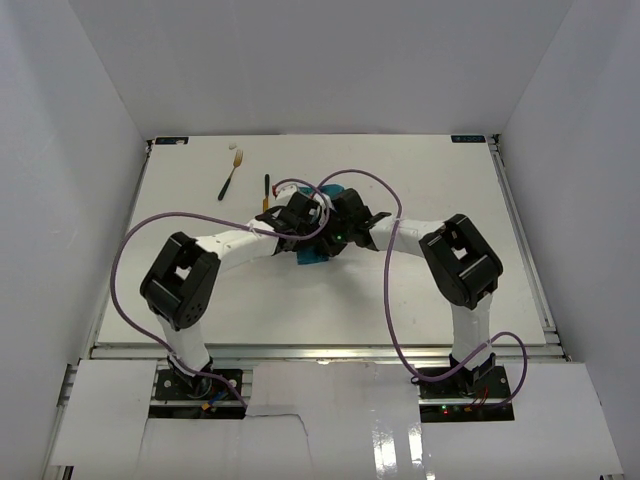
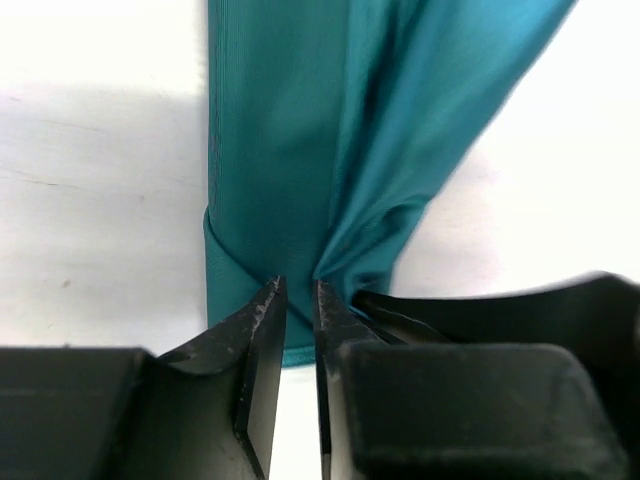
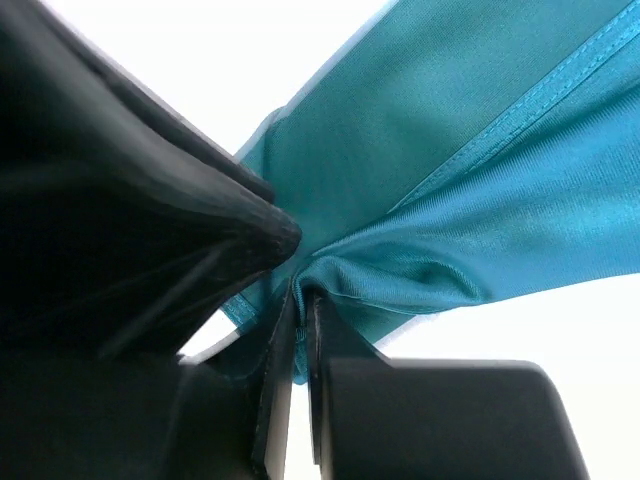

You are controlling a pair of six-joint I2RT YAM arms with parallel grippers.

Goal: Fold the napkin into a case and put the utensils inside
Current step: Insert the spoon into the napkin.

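- Centre of the overhead view: the right gripper (image 3: 299, 305) is clenched on a bunched fold of the plain teal soft-cloth napkin (image 2: 290, 150), over the flat white table (image 1: 450, 290).
- Just beside it, the left gripper (image 2: 298, 300) shows a slim gap at the cloth's lower edge. Whether it grasps the cloth, I cannot tell.
- Folding looks to be in hand. The next move calls for laying this fold flat and square.
- Upper left: the slim dark-handled, gold-bladed knife (image 1: 267, 190) and the dark-handled, pale-gold fork (image 1: 231, 176) lie outside the cloth.

A white table (image 1: 430, 180) sits boxed in by a plain white back wall (image 1: 320, 60), left wall (image 1: 60, 200) and right wall (image 1: 590, 200). Light is even; a glossy white panel (image 1: 400, 430) along the near edge shows glare.
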